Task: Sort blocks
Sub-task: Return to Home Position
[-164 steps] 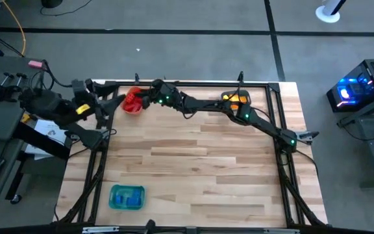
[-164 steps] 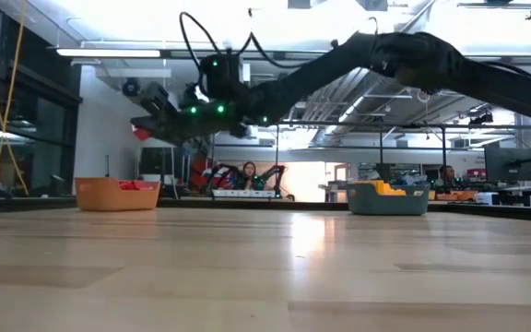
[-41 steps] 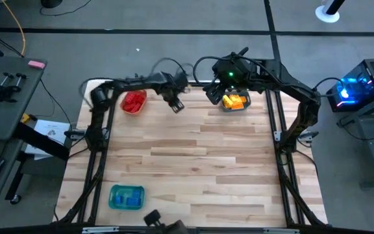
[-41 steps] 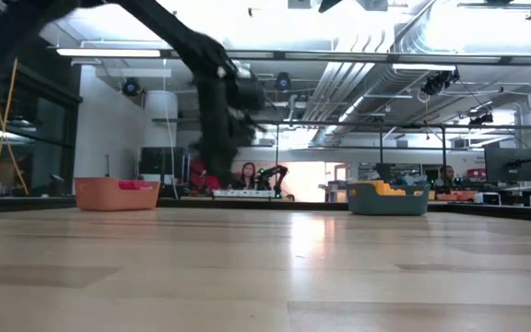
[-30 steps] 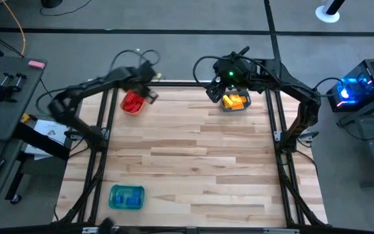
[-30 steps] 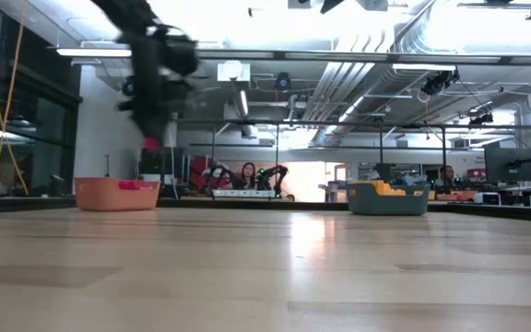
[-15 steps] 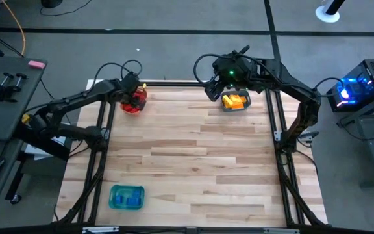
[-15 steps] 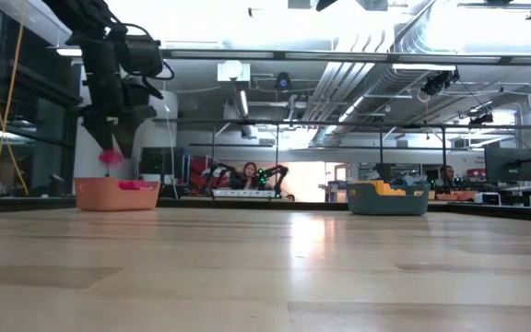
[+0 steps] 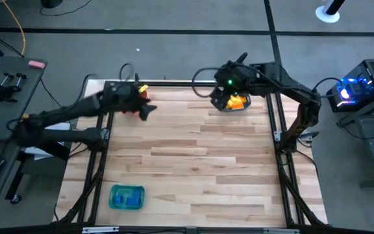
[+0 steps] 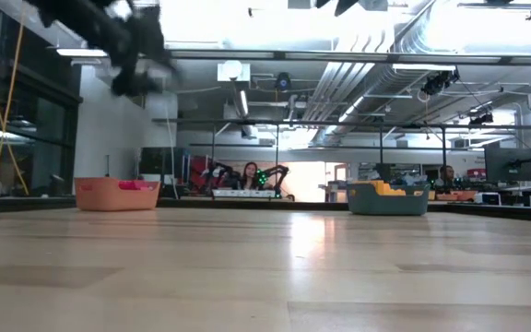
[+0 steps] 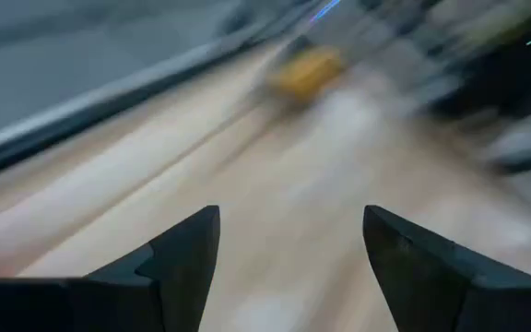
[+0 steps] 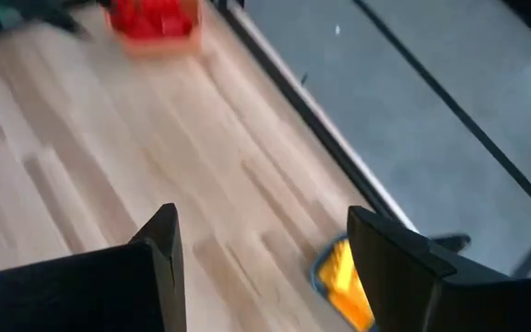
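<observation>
An orange tray (image 10: pixel 118 194) with red blocks (image 12: pixel 150 18) stands at the table's far left; in the high view my left arm covers most of it. A grey-blue tray (image 10: pixel 388 197) with yellow blocks (image 9: pixel 237 101) stands at the far right. A third tray (image 9: pixel 127 197), with blue blocks, sits near the front left. My left gripper (image 11: pixel 289 267) is open and empty, and in the high view it hangs just nearward of the orange tray (image 9: pixel 146 111). My right gripper (image 12: pixel 261 267) is open and empty beside the yellow blocks (image 9: pixel 218 100).
Bare wooden tabletop (image 9: pixel 193 162) fills the middle between the three trays. A dark metal frame (image 9: pixel 281 140) runs along the table's edges. Beyond the far edge, in the room, a person (image 10: pixel 247 173) sits at a bench.
My left gripper carried a red block to above the orange tray. The block has gone from its fingers, and the gripper has risen and swung out toward the table's middle. My right gripper has shifted slightly nearward by the tray of yellow blocks.
</observation>
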Tool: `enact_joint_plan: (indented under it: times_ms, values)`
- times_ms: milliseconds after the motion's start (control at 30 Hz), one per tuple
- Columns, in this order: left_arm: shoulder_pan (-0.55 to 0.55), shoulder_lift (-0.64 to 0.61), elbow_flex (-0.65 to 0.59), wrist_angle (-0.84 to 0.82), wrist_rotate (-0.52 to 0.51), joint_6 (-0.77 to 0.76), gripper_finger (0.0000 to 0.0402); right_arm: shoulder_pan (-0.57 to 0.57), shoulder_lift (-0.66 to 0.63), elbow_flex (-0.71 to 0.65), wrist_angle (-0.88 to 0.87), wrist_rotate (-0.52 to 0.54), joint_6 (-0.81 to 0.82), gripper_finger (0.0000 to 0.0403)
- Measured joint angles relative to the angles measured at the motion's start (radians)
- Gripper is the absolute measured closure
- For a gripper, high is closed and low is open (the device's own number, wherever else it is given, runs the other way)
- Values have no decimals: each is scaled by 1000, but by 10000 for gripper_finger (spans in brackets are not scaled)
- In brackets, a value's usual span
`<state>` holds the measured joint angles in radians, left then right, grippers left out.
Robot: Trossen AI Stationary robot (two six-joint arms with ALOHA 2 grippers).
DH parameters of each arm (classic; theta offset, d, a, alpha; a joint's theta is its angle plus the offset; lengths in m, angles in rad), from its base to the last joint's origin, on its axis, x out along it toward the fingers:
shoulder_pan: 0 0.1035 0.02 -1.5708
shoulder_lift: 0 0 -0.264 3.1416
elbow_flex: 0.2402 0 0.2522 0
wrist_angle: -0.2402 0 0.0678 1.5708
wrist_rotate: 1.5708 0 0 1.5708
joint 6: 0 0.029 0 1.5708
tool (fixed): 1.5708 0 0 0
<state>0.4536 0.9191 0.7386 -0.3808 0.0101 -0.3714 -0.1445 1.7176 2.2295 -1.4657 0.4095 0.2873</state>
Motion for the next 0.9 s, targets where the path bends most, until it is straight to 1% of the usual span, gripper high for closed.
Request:
enact_joint_plan:
  times_ms: [100, 200, 267, 333, 400, 467, 533, 600, 667, 700, 767, 900]
  values:
    - [-142, -117, -145, 389, 11, -121, 149, 26, -2, 0, -77, 0, 14, 210]
    - [-244, -163, -282, 725, 11, -248, 149, 51, -9, 0, -108, 7, 57, 210]
    - [-305, -184, -354, 879, 19, -298, 149, 70, -23, 0, -106, 6, 86, 210]
    - [-356, -221, -422, 983, 16, -320, 149, 94, -38, 0, -106, 6, 127, 210]
    - [-400, -270, -493, 1065, -10, -324, 149, 122, -55, 0, -106, 7, 183, 210]
    - [-427, -332, -565, 1105, -51, -316, 149, 156, -71, 0, -105, 22, 236, 210]
    - [-435, -408, -630, 1110, -92, -308, 149, 196, -87, 0, -106, 53, 290, 210]
    - [-432, -484, -677, 1107, -108, -308, 149, 237, -105, -9, -103, 79, 341, 210]
    - [-426, -548, -713, 1090, -106, -313, 149, 275, -132, -48, -103, 100, 403, 210]
    - [-425, -576, -727, 1068, -105, -320, 149, 293, -151, -81, -103, 105, 438, 210]
    - [-421, -628, -728, 962, -99, -320, 149, 332, -199, -179, -102, 106, 520, 210]
    - [-415, -694, -728, 831, -91, -334, 149, 400, -342, -452, -104, 99, 712, 210]
